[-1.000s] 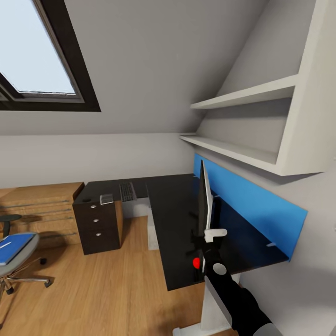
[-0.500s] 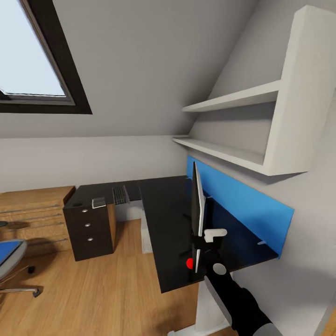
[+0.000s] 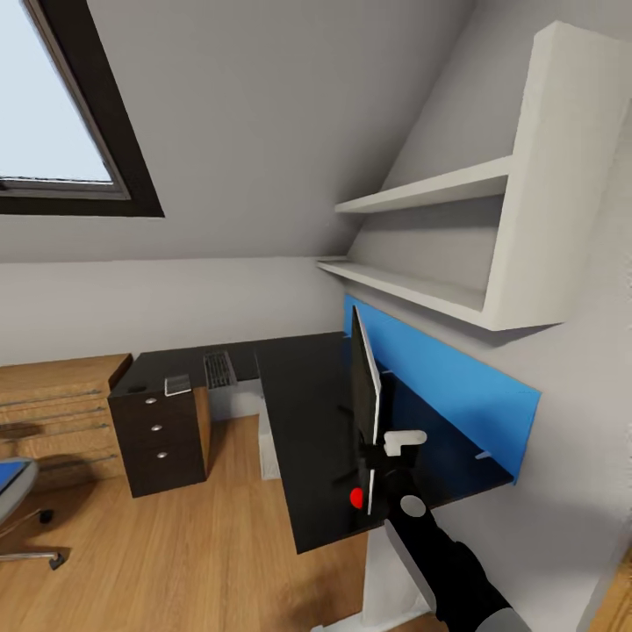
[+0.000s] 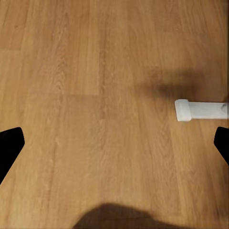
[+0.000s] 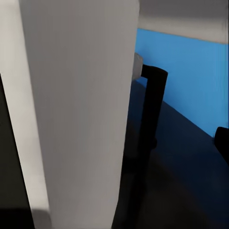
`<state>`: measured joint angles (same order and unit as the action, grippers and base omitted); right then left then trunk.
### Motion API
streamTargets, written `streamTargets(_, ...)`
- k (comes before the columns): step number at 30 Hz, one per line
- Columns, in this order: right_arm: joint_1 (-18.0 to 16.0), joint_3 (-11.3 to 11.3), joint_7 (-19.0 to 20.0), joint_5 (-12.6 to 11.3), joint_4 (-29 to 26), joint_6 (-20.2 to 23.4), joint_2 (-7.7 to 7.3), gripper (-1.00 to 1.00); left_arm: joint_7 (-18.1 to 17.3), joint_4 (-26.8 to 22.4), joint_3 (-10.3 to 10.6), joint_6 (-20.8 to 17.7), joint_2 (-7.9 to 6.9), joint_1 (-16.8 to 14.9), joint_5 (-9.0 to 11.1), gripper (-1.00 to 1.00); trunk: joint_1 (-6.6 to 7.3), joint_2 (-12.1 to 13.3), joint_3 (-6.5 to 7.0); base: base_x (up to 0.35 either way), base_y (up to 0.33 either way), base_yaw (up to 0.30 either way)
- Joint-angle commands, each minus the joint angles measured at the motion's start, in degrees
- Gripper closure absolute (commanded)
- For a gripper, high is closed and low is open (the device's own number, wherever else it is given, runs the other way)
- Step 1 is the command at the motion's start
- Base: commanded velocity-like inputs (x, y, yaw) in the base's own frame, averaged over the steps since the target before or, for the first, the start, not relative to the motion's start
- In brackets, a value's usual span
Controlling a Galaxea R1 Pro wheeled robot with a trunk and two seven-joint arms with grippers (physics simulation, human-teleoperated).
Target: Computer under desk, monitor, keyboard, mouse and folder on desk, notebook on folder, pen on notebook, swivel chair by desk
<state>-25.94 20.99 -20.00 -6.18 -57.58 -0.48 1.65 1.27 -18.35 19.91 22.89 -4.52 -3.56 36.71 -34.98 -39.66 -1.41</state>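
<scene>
Right gripper (image 3: 386,461) sits at the near end of the desk (image 3: 307,412), clamped on the near side edge of the monitor (image 3: 363,395), which stands edge-on just above the fingers, red dot beside them. From the right wrist camera the monitor's pale back (image 5: 81,109) looms right against the gripper, its black stand (image 5: 151,109) just past it on the dark top. Directly behind the monitor runs a blue wall panel (image 3: 439,377); above that, white shelves (image 3: 421,290). Farther along the desk, well away from the gripper, lies the keyboard (image 3: 219,369), with a small grey item (image 3: 177,384) beside it over the drawers (image 3: 158,430). Far off to the left, the swivel chair (image 3: 13,500) peeks in on the wooden floor (image 3: 175,544). Left gripper (image 4: 114,143) hangs spread wide, holding nothing, over bare floorboards near a white foot (image 4: 195,110).
</scene>
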Motion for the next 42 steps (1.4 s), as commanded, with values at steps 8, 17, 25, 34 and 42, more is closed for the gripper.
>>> streamTargets(8,-0.07,0.25,-0.31,-0.59,0.01,-0.05,-0.06,-1.0,0.13,-0.02,0.48,0.23,-0.05,-0.04,0.49,-1.0,-0.02,-0.09,0.31,0.0,0.0,-0.143)
streamTargets(17,-0.07,0.28,-0.3,-0.59,0.01,-0.05,-0.04,-1.0,0.13,-0.02,0.48,0.23,-0.05,-0.04,0.47,-1.0,-0.02,-0.09,0.78,0.0,0.0,-0.145)
streamTargets(25,-0.07,0.28,-0.31,-0.59,0.01,-0.05,-0.05,-1.0,0.13,-0.02,0.48,0.28,-0.05,-0.04,0.47,-1.0,-0.02,-0.09,1.19,0.0,0.0,-0.14)
streamTargets(34,-0.07,0.28,-0.34,-0.59,0.01,-0.01,-0.04,-1.0,0.13,-0.02,0.48,0.27,-0.05,-0.04,0.47,-1.0,-0.02,-0.09,1.65,0.0,0.0,-0.135)
streamTargets(42,-0.07,0.28,-0.38,-0.59,0.01,0.03,-0.06,-1.0,0.13,-0.02,0.48,0.24,-0.05,-0.04,0.47,-1.0,-0.02,-0.09,2.05,0.0,0.0,-0.133)
